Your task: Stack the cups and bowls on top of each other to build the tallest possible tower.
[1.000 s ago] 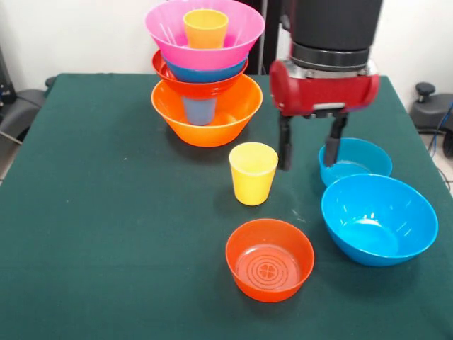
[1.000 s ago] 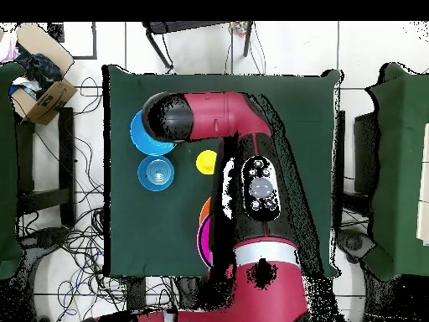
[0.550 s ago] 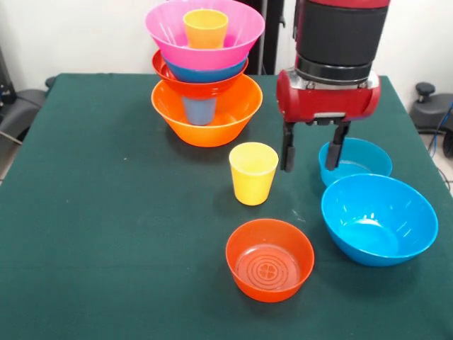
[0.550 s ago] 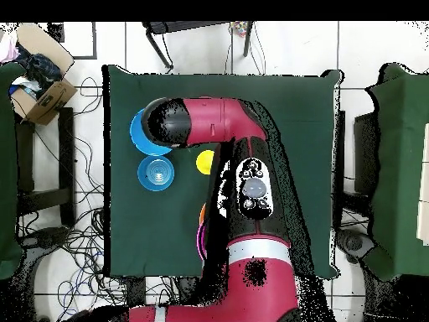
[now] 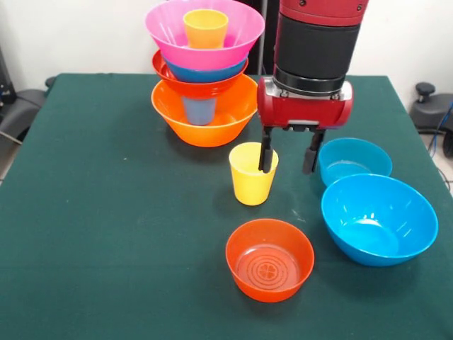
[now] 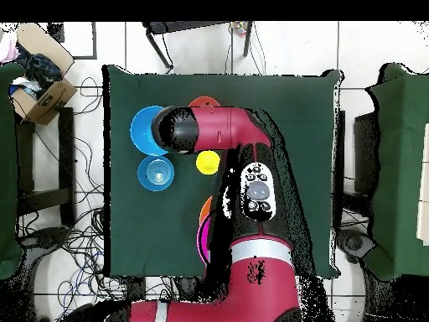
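Three loose bowls and one loose cup lie on the green worktop (image 5: 106, 212) in the front view, apart from the tower (image 5: 205, 71) at the far side. That tower has the big orange bowl (image 5: 207, 120) as its base, with a blue cup (image 5: 199, 110) standing inside it; above come a red-orange bowl (image 5: 170, 78), a blue bowl (image 5: 205, 72) and the big pink bowl (image 5: 205, 39), with an orange cup (image 5: 206, 28) standing upright in the pink one. The yellow cup (image 5: 251, 177) stands upright near the middle. The end effector (image 5: 289, 152) hangs from the red and black arm (image 5: 311, 64) with its two dark fingers (image 5: 266, 152) spread wide and holding nothing — one finger lies over the cup's rim on the side nearest the small blue bowl (image 5: 354, 159), the other hangs just beside that bowl. Whether the finger is inside the cup or behind it I cannot tell. A larger blue bowl (image 5: 379, 219) sits nearer the camera, touching or just beside the small one, and a red-orange bowl (image 5: 270, 260) stands alone at the front.

Seen from overhead, the arm (image 6: 251, 210) covers much of the worktop (image 6: 293, 126) and hides the end effector. The yellow cup (image 6: 208, 162) shows just beside the arm's end; two blue bowls (image 6: 156, 173) lie to one side, the red-orange bowl's edge (image 6: 204, 101) peeks out above the arm, and the tower is mostly hidden — only a pink and orange sliver (image 6: 202, 231) shows.
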